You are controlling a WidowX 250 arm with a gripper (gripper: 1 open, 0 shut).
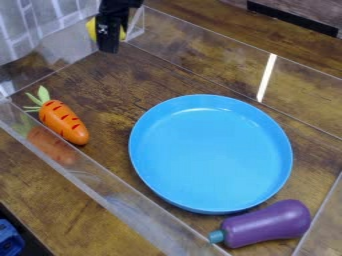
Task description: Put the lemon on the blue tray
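The small yellow lemon [95,30] hangs at the top left of the camera view, held between the black fingers of my gripper [106,37], which points down and is shut on it. It is lifted off the wooden surface. The big round blue tray [211,150] lies to the lower right of the gripper, well apart from it, with nothing on it.
An orange carrot [62,120] with a green top lies at the left, near a clear plastic wall [80,180] that runs along the front left. A purple eggplant [263,224] rests just below the tray's lower right rim.
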